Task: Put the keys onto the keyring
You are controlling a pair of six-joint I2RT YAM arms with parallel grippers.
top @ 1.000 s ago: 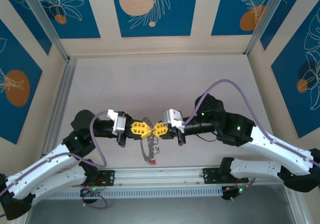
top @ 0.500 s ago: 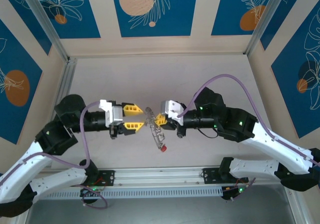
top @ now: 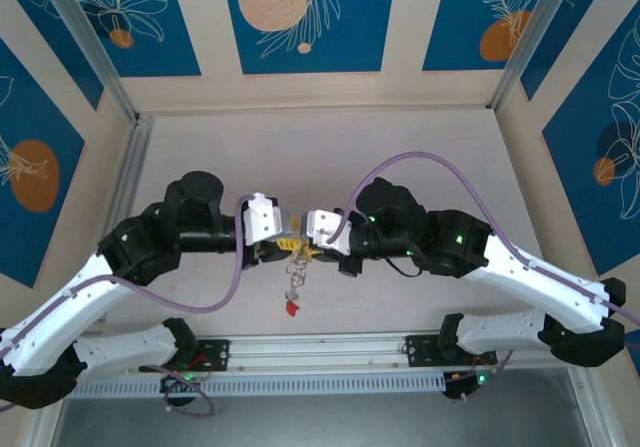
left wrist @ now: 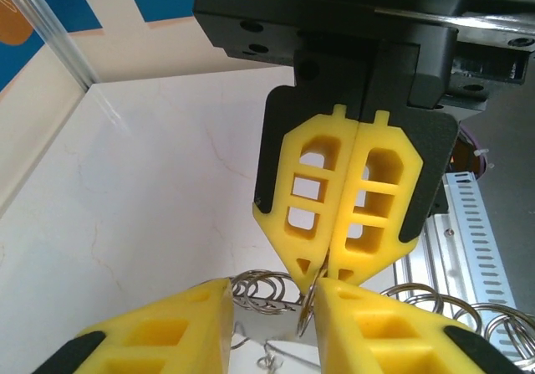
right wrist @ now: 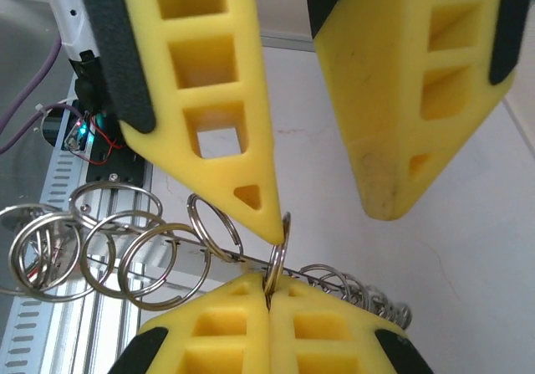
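My two grippers meet tip to tip above the middle of the table. The right gripper (top: pixel 312 247) (right wrist: pixel 269 284) is shut on a small metal ring (right wrist: pixel 278 244) standing edge-on. That ring and several like it (right wrist: pixel 142 248) are strung on a thin metal strip (right wrist: pixel 242 258), seemingly part of the keyring. The left gripper (top: pixel 288 242) (left wrist: pixel 272 294) (right wrist: pixel 328 223) is open around the same ring (left wrist: pixel 308 303). One of its fingers (right wrist: pixel 209 98) touches the ring and the other stands apart. The keys (top: pixel 294 279) hang below the grippers, ending in a red tag (top: pixel 291 308).
An aluminium rail (top: pixel 320 352) with the arm bases runs along the near edge. A slanted metal frame post (top: pixel 125 197) borders the white table (top: pixel 330 157) on the left. Patterned walls close the back and sides.
The left gripper opened, pulled away to the left, then came back to the right gripper with its jaws apart. The bunch swung and now hangs straight down. The right gripper stayed shut.
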